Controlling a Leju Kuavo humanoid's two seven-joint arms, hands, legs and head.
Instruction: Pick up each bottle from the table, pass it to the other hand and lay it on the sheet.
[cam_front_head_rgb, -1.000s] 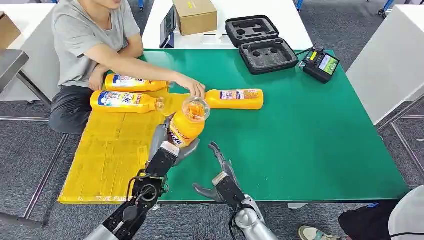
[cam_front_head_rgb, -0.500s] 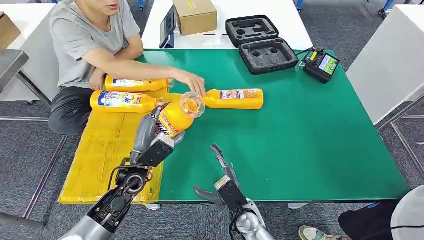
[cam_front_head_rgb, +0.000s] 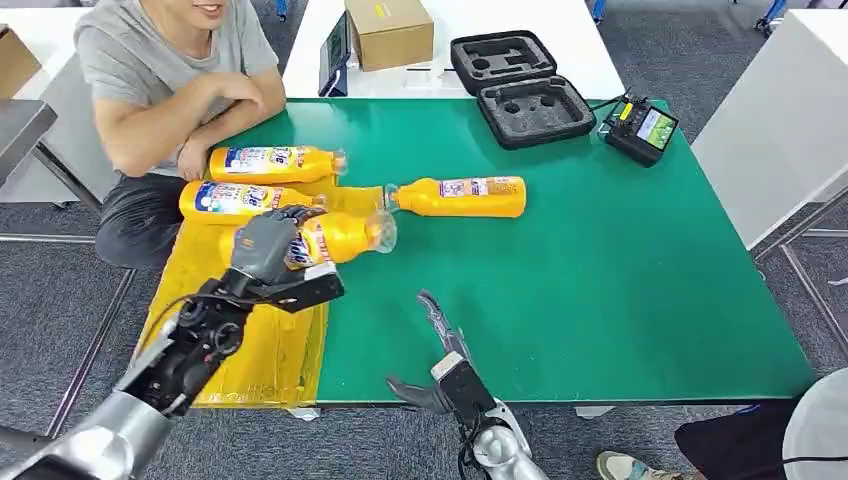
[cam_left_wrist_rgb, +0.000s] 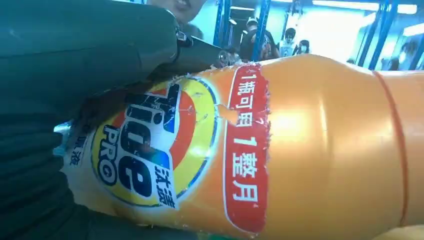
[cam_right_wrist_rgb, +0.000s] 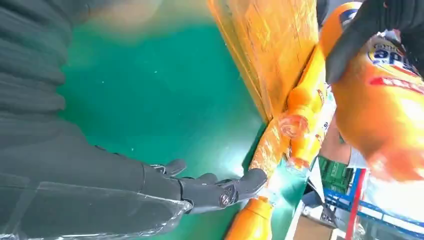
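Nearest, at the front edge of the green bench (cam_front_head_rgb: 620, 290), the right robot hand (cam_front_head_rgb: 440, 345) hovers with its fingers spread and nothing in it; the right wrist view shows its dark fingers (cam_right_wrist_rgb: 220, 190) stretched out over the green surface.

Farther in and to the left, the left robot hand (cam_front_head_rgb: 268, 250) grips an orange bottle (cam_front_head_rgb: 335, 238) around the labelled body. The held bottle lies almost level, its long axis running across the bench, clear mouth pointing right toward the green surface, base toward the hand. It sits over the right edge of the yellow sheet (cam_front_head_rgb: 225, 300); it is held well clear of the sheet. The left wrist view shows its label (cam_left_wrist_rgb: 150, 145) close up, with the dark fingers wrapped over the body.

Beyond it, two more orange bottles lie flat on the sheet, one behind the other (cam_front_head_rgb: 250, 200) (cam_front_head_rgb: 275, 162), both lengthwise across with necks pointing right. A fourth bottle (cam_front_head_rgb: 460, 197) lies on the bare green surface, neck pointing left.

A person in a grey shirt (cam_front_head_rgb: 170, 70) sits at the far left corner, arms folded on the edge.

At the far side stand a cardboard box (cam_front_head_rgb: 390, 32), closed, an open black case (cam_front_head_rgb: 520, 90) with bare foam cut-outs, and a small black device (cam_front_head_rgb: 642, 128).
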